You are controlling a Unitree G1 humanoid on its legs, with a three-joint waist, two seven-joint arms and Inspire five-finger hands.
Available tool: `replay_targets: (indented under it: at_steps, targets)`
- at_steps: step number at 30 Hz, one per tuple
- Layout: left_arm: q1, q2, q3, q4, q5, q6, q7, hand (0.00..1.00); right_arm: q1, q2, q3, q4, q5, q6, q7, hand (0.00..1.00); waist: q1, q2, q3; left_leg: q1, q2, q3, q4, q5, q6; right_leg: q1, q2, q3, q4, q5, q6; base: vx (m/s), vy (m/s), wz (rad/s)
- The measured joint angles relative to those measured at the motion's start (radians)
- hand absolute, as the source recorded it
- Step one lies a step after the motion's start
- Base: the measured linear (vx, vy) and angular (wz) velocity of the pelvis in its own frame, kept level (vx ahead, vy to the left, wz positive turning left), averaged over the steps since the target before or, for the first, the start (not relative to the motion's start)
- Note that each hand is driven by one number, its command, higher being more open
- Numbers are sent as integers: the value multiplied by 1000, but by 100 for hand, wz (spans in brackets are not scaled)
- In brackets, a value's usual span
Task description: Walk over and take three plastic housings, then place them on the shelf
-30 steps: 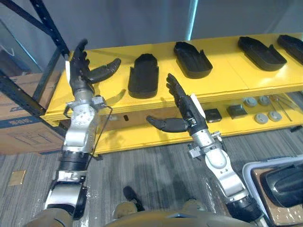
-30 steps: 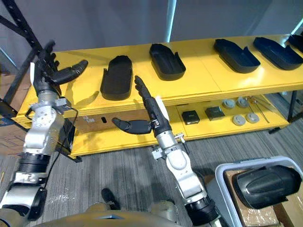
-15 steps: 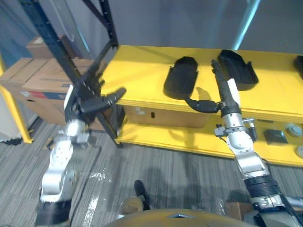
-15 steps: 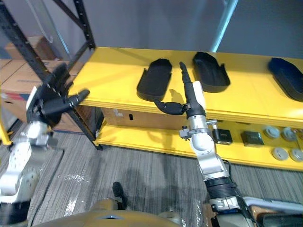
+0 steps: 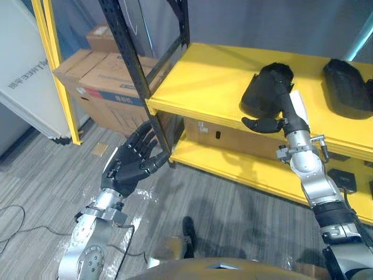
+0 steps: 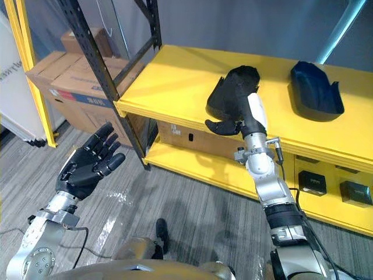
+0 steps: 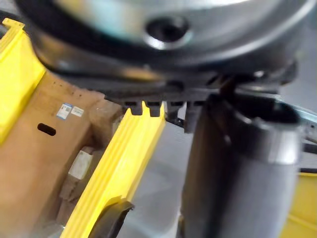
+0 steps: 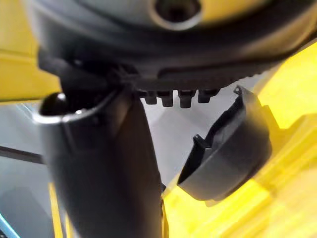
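Near a plastic housing [image 5: 261, 93] on the yellow shelf [image 5: 213, 76], the right hand [image 5: 283, 119] is held flat, thumb apart; the left hand [image 5: 129, 169] is spread low.

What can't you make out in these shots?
- How close the right hand is to the housing: eye views, the hand covers the gap.
- The small dark parts on the lower shelf: right eye view, too small to identify.
- The second housing: left eye view, cut off by the right edge.

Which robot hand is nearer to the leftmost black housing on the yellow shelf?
Right. The right robot hand is close to the housing; the left robot hand is low over the floor, well away.
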Motion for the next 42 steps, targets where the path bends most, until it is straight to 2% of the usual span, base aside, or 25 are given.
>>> replay_targets:
  at_steps: [1, 3, 5, 9, 15, 22, 24, 29, 42]
  targets:
    - [4, 0, -2, 1, -13, 0, 0, 100, -15, -2, 0, 13, -3, 3, 0, 100, 2, -7, 13, 6, -1, 1, -2, 0, 0, 2, -2, 5, 6, 0, 0, -37, 14, 1]
    - [9, 0, -8, 1, -14, 0, 0, 100, -24, -17, 1, 13, -7, 7, -13, 100, 6, -3, 16, 8, -3, -1, -3, 0, 1, 3, -6, 6, 12, 0, 0, -34, 4, 1]
    - [10, -1, -12, 1, -15, -7, 0, 100, -56, -50, 1, 13, -41, 29, -48, 100, 8, 20, 30, 16, -3, -1, -3, -1, 1, 6, -7, 9, 19, -1, 0, -16, -3, -2]
    - [16, -2, -25, 1, -16, -50, -12, 100, -84, -74, -1, 45, -45, 58, -112, 100, 7, 39, 38, 20, 2, 0, -3, 1, -1, 3, -8, 15, 30, -11, -2, -16, -10, -3]
    - [10, -3, -56, 0, -16, -68, -30, 100, -101, -74, -18, 84, -45, 82, -152, 100, -6, 42, 71, 20, 5, 2, -3, 4, -5, -5, -10, 22, 52, -25, -2, 11, -39, -2]
    - [8, -3, -58, 0, -17, -68, -30, 100, -111, -75, -31, 92, -71, 83, -141, 100, -8, 32, 90, 22, 8, 13, 1, 6, -1, -26, -22, 36, 98, -51, -3, 28, -36, -3]
    - [3, -3, -58, 0, -19, -69, -30, 100, -115, -95, -29, 94, -86, 82, -134, 100, -5, 29, 104, 26, 10, 21, 1, 13, 8, -38, -29, 50, 128, -67, -4, 30, -54, -7]
    - [-3, -2, -59, 1, -20, -71, -24, 100, -175, -160, -25, 131, -95, 81, -136, 100, -7, 30, 160, 36, 19, 37, 2, 12, 7, -51, -30, 73, 154, -81, -15, -33, -38, -10]
    - [-87, 37, -78, 1, -58, -89, -11, 100, -295, -184, -8, 153, -122, 81, -177, 100, -1, 24, 227, -20, 39, 48, 47, 5, 16, -106, -22, 95, 173, -84, -20, -9, -17, -2]
